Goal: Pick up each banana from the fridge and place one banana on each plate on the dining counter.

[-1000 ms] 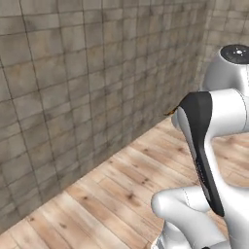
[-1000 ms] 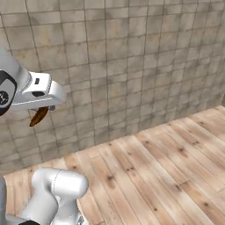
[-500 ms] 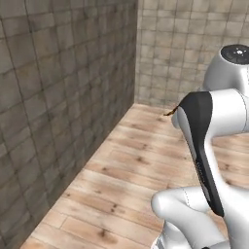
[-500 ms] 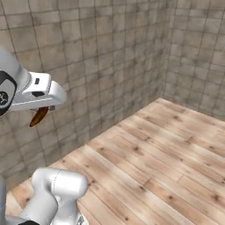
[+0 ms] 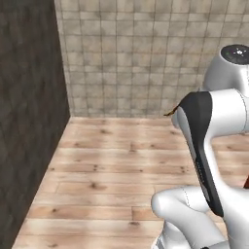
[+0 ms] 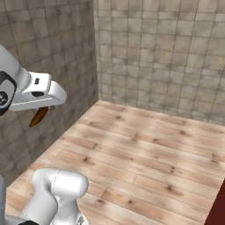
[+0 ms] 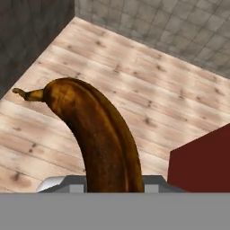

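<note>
banana [image 7: 103, 139] | dark brown, overripe | held aloft above wood floor | stem outward

The banana [image 7: 103, 139] is dark brown, streaked with orange-tan along its back and at the stem. The floor [image 5: 121, 170] is pale wooden planks with darker knots and grain. The walls [image 6: 176, 57] are beige-grey square tiles, mottled, with dark grout; one wall [image 5: 29, 121] looks much darker, in shade. A panel [image 7: 202, 157] is plain deep red. The arm [image 5: 223, 112] is white with black joints.
</note>
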Motion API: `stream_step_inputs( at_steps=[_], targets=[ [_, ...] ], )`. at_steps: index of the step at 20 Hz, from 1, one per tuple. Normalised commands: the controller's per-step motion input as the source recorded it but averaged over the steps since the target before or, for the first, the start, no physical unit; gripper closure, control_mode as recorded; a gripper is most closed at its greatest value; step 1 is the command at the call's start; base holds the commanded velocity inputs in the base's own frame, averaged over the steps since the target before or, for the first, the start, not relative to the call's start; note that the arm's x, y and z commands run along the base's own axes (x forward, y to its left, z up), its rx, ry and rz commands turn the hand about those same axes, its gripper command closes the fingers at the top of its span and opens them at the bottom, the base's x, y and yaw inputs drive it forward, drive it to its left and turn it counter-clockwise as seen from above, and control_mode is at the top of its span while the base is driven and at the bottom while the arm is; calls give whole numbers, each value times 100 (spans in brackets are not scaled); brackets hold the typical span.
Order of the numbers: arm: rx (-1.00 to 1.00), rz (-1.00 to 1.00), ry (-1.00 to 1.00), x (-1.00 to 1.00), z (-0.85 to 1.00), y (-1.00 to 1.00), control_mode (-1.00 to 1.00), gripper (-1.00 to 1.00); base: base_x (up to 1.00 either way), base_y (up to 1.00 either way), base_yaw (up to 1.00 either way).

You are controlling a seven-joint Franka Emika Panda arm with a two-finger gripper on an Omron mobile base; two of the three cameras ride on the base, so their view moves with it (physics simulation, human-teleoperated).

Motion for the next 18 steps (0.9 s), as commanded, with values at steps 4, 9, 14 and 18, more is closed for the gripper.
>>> stream_step_inputs(
  at_steps=[4, 9, 14, 18],
  targets=[
    [0, 0, 0, 0, 0, 0, 100, 100, 99, -2, -55],
    [0, 0, 0, 0, 0, 0, 100, 100, 100, 0, -50],
    [0, 0, 0, 0, 0, 0, 100, 100, 100, 0, -48],
    [0, 0, 0, 0, 0, 0, 100, 100, 100, 0, -48]
  ],
)
